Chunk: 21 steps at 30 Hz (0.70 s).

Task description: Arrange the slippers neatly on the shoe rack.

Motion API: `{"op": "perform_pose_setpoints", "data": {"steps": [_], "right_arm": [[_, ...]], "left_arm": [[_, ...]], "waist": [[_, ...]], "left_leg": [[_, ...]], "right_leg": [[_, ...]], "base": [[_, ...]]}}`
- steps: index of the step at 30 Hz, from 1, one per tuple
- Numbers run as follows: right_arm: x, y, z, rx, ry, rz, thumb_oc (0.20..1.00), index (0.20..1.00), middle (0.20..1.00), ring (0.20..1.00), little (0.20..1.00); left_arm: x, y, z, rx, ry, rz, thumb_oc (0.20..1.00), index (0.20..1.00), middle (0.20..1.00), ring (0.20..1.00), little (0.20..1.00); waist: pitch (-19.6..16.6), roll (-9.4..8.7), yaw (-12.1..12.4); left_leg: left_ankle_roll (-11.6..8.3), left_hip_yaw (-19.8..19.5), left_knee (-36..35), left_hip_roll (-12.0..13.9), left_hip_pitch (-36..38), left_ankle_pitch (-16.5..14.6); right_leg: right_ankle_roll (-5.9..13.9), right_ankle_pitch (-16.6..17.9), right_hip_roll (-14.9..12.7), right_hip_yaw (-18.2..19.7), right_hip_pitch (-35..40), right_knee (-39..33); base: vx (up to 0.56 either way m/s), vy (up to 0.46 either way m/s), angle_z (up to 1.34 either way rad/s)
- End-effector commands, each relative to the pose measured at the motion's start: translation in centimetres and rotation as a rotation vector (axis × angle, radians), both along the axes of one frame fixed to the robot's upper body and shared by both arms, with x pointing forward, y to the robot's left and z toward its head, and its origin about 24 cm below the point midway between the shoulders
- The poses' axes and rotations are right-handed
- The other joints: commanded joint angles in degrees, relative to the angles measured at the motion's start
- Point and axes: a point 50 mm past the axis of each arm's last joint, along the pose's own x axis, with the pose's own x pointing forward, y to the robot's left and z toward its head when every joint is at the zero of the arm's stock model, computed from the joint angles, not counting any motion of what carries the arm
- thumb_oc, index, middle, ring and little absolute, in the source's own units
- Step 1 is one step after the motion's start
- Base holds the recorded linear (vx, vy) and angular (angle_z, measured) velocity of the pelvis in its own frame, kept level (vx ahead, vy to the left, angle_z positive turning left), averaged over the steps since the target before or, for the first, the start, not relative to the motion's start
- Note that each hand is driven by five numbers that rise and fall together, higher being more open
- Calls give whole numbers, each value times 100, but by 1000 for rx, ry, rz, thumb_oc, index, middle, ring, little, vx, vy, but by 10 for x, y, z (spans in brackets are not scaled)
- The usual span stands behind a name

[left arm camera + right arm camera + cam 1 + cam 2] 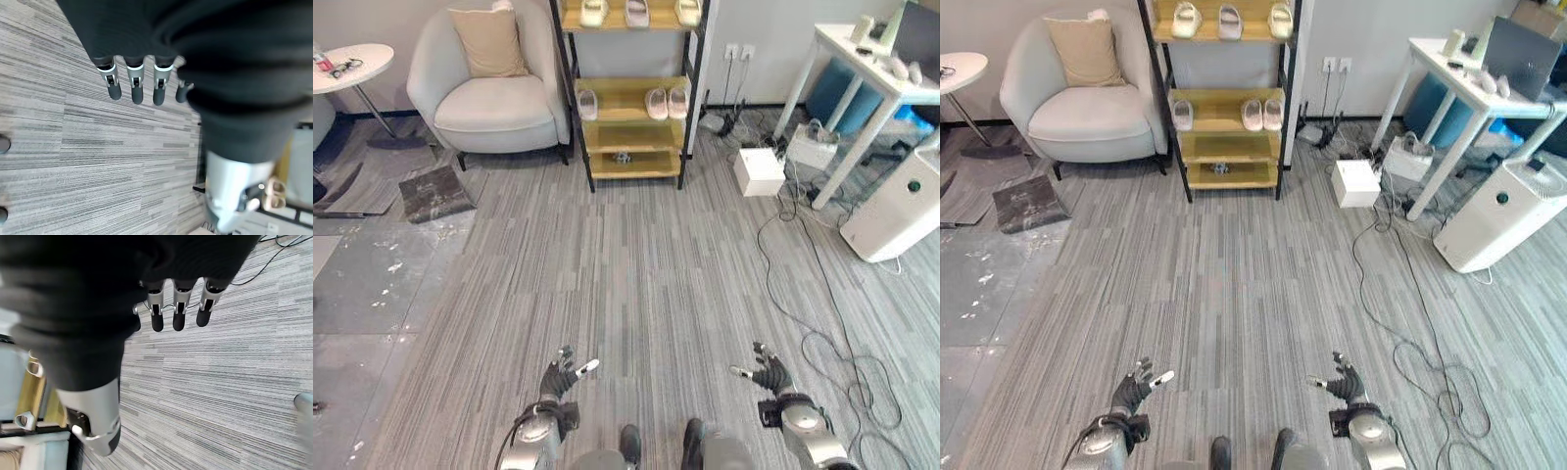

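At the far left a round side bench (347, 64) stands beside a pale armchair (494, 93) with a beige cushion (491, 41). Right of the armchair, against the far wall, is the shoe rack (631, 98), black-framed with wooden shelves. The slippers are already on it: three light ones (634, 12) spread along the top shelf, and on the shelf below a single slipper (588, 103) at the left, well apart from a pair (667, 102) set side by side at the right. A small dark object (623, 156) sits on the lowest shelf; it is too small to name.

Nearer, the left hand (560, 379) hovers high over the striped carpet (636, 274) with its fingers (137, 88) straight and spread, holding nothing. The right hand (770, 372) matches it on the right, fingers (178, 316) extended and empty. Both are far from the rack.

Further right a white box (759, 171) and loose cables lie on the floor by a white bench (862, 73) and an air purifier (901, 211).

The slippers look light and soft, probably with flexible soles, so each should lift easily with a pinch across the upper or a hold round the heel. The lone one on the middle shelf seems the piece most wanting a nudge toward the others.
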Motion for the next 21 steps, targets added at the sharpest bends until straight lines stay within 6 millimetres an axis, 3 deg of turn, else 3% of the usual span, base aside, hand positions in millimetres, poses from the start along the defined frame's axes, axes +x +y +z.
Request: {"op": "perform_pose_setpoints", "data": {"steps": [1,2,4,5,6,9,10,12,13,14,15,16,18,21], "right_arm": [[26,-6,26,-62,-129,39,1000,1000,1000,1000,1000],[25,-12,29,-102,-138,26,1000,1000,1000,1000,1000],[23,-14,27,-101,-133,21,1000,1000,1000,1000,1000],[14,-19,23,-90,-114,-9,1000,1000,1000,1000,1000],[14,-19,23,-89,-114,-9,1000,1000,1000,1000,1000],[13,-22,23,-86,-114,-16,1000,1000,1000,1000,1000],[16,-23,26,-90,-128,-13,1000,1000,1000,1000,1000],[19,-24,28,-91,-134,-13,1000,1000,1000,1000,1000],[20,-24,28,-90,-135,-14,1000,1000,1000,1000,1000],[21,-22,27,-84,-133,-15,1000,1000,1000,1000,1000],[21,-22,27,-84,-133,-15,1000,1000,1000,1000,1000],[21,-20,26,-83,-132,-14,1000,1000,1000,1000,1000],[20,-17,25,-84,-127,-2,1000,1000,1000,1000,1000],[21,-16,26,-93,-130,8,1000,1000,1000,1000,1000]], "left_arm": [[12,14,17,38,-98,-4,1000,1000,1000,1000,1000],[10,18,14,39,-79,19,1000,1000,1000,1000,1000],[9,17,11,33,-64,25,1000,1000,1000,1000,1000],[1,16,1,16,-14,62,1000,1000,1000,1000,1000],[1,16,1,16,-15,62,1000,1000,1000,1000,1000],[2,10,-1,-9,-9,70,1000,1000,1000,1000,1000],[6,6,0,-21,-18,69,1000,1000,1000,1000,1000],[9,6,1,-19,-25,61,1000,1000,1000,1000,1000],[10,5,1,-22,-23,58,1000,1000,1000,1000,1000],[8,7,0,-12,-16,61,1000,1000,1000,1000,1000],[8,7,0,-12,-16,61,1000,1000,1000,1000,1000],[7,8,0,-5,-11,60,1000,1000,1000,1000,1000],[5,8,0,12,-4,39,1000,1000,1000,1000,1000],[8,9,0,45,5,8,1000,1000,1000,1000,1000]], "waist": [[-22,-138,-68],[-77,-181,-159],[-125,-174,-178],[-330,-101,-243],[-340,-119,-256],[-287,-99,-202],[-144,-133,-81],[-106,-213,-39],[-51,-245,37],[-82,-351,133],[-89,-365,129],[-131,-357,159],[-170,-291,261],[-196,-258,298]], "left_leg": [[-464,-413,-266,315,666,-706],[-537,-496,-219,358,865,-909],[-563,-536,-153,395,911,-1005],[-696,-588,358,564,912,-1199],[-691,-602,362,545,889,-1183],[-979,-665,1844,498,274,-715],[-1171,-762,2683,415,-174,-375],[-1201,-784,2785,376,-450,-257],[-1158,-723,2613,428,-673,-396],[-998,-625,1947,520,-899,-708],[-993,-625,1923,504,-902,-683],[-985,-645,1386,659,-1058,-480],[-1070,-660,475,1018,-1247,236],[-1190,-394,-90,1241,-1527,672]], "right_leg": [[246,955,117,-428,847,-2849],[236,1036,191,-547,894,-3278],[206,980,231,-539,975,-3353],[-7,789,451,-575,1175,-3328],[-5,802,430,-581,1163,-3336],[-216,616,566,-637,1523,-3444],[-346,478,611,-606,1766,-3501],[-381,421,574,-605,1838,-3541],[-368,371,598,-593,1970,-3617],[-289,276,584,-567,2179,-3767],[-285,283,568,-569,2168,-3769],[-228,243,611,-560,2235,-3815],[-211,116,711,-538,2456,-3919],[-167,23,714,-497,2734,-4065]], "base": [[569,-200,30],[411,-137,53],[469,-173,36],[486,-196,2],[469,-205,18],[236,-121,41],[166,-93,34],[153,-70,-17],[367,-47,-30],[301,-15,-8],[342,39,21],[219,56,6],[320,111,-11],[290,169,-13]]}}
